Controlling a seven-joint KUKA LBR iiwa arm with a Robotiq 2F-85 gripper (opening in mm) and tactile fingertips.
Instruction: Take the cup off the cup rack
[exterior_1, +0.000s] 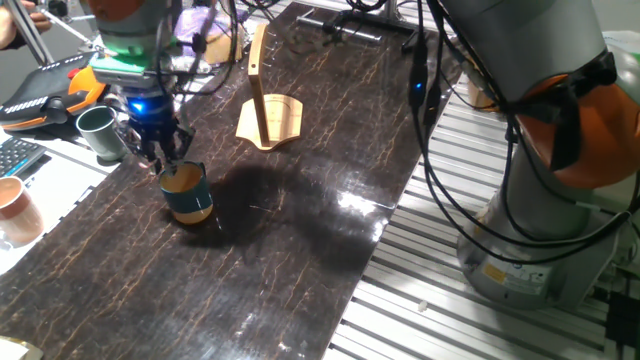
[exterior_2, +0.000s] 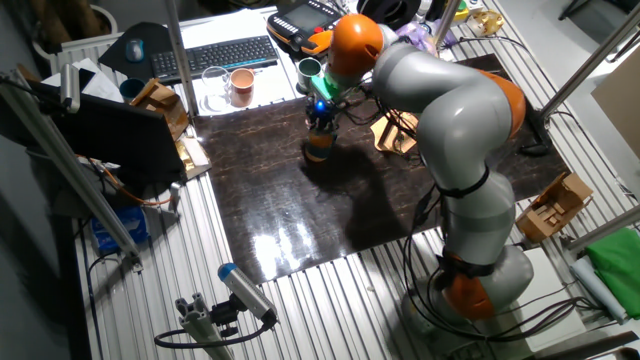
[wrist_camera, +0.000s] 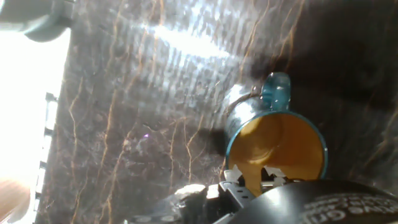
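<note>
The jaws sit at the rim of the cup (exterior_1: 187, 192), one finger seemingly inside the mouth, though whether they pinch it I cannot tell; the gripper (exterior_1: 160, 150) hangs directly above; the cup stands upright on the dark mat (exterior_1: 300, 230), long axis vertical, mouth up; the hand view shows its handle (wrist_camera: 275, 90) and orange interior; the cup rack (exterior_1: 266, 110) stands well apart, far right, post bare.
</note>
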